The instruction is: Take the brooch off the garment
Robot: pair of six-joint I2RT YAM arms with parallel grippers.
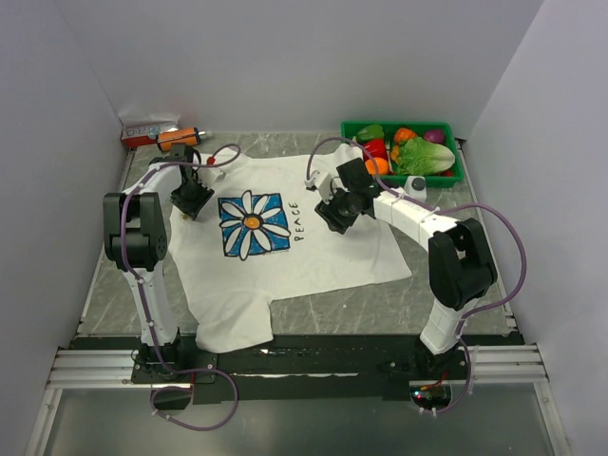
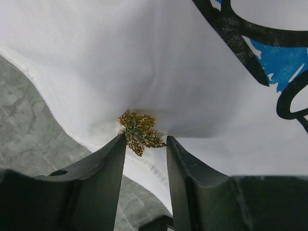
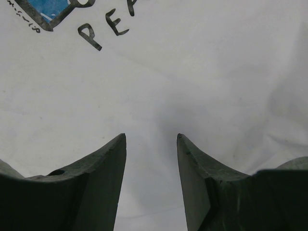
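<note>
The garment (image 1: 323, 258) is a white T-shirt with a blue square, a daisy and "PEACE", spread flat on the table. The brooch (image 2: 138, 129), a small gold leafy pin, sits near the shirt's neckline, and the cloth (image 2: 168, 62) puckers around it. My left gripper (image 2: 146, 137) has its fingertips against both sides of the brooch; in the top view it (image 1: 190, 205) stands at the shirt's left edge, hiding most of the brooch. My right gripper (image 3: 151, 135) is open and hovers over plain white cloth (image 3: 202, 72) right of the print (image 1: 334, 217).
A green bin (image 1: 454, 171) of toy vegetables stands at the back right, just behind the right arm. An orange object (image 1: 177, 139) and a small box (image 1: 142, 128) lie at the back left corner. Walls close in on three sides.
</note>
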